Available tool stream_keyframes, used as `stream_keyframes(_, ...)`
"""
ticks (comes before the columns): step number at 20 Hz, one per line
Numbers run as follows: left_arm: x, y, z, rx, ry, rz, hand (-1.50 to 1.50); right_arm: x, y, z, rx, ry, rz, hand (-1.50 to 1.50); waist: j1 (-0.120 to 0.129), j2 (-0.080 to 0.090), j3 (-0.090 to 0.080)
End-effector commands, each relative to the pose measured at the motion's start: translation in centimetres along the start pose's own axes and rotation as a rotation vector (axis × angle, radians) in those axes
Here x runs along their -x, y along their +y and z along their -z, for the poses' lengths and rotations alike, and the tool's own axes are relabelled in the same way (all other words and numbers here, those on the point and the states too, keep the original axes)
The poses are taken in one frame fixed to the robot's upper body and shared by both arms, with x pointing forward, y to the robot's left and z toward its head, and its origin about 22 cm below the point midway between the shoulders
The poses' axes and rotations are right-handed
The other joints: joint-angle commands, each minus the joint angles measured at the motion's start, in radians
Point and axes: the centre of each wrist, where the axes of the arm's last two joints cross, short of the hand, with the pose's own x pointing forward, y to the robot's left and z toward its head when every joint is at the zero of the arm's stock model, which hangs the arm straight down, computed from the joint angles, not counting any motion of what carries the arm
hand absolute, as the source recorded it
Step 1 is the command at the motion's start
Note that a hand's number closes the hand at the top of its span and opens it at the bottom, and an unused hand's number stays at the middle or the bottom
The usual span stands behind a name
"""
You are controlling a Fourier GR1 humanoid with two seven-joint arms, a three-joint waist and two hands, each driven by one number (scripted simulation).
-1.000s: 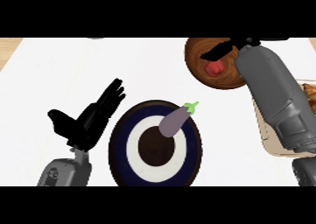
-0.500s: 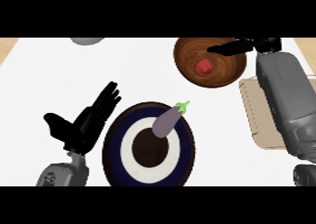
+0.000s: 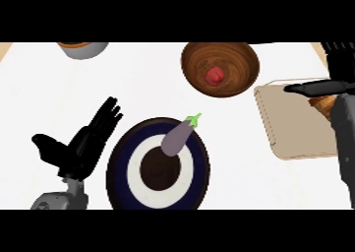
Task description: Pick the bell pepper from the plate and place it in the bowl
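The small red bell pepper (image 3: 215, 75) sits inside the round brown wooden bowl (image 3: 236, 58), near the far edge of the white tabletop (image 3: 42, 93). The bowl looks smooth and has wood lines all over it.

Closer to the near edge lies a round plate (image 3: 126, 165) with a dark blue rim, a white ring and a dark brown middle. A long purple eggplant (image 3: 177, 138) with a little green stem lies on it, and the stem end pokes over the far rim.

By the right edge is a flat tan board (image 3: 289, 123) with rounded corners. A golden-brown piece of bread (image 3: 324, 104) rests on its right side, partly hidden by the grey arm.

At the far left corner stands a round grey pot (image 3: 85, 50) with something brown inside.

The black left hand (image 3: 82, 145) is just left of the plate, fingers straight, holding nothing. The black right hand (image 3: 341, 74) is at the right edge by the board, fingers straight and thumb sticking out, also holding nothing.
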Motion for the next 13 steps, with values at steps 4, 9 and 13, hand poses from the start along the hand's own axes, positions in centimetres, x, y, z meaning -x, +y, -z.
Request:
stream_keyframes(4, 0.6, 0.7, -1.3, -0.035, 0.000, -0.004, 0.00, -1.0, -5.7, -13.2, -0.063, -0.044, 0.011, 1.50, -0.039, -0.004, 0.000)
stream_keyframes(9, 0.6, 1.5, -1.6, -0.049, -0.006, -0.003, 0.00, -3.7, -7.5, -23.6, -0.059, 0.035, 0.037, 1.50, -0.043, 0.004, 0.000)
stream_keyframes(13, 0.7, 0.9, -1.2, -0.050, -0.009, -0.008, 0.00, -6.4, -7.5, -29.4, -0.177, 0.137, 0.068, 1.50, -0.041, 0.009, 0.003)
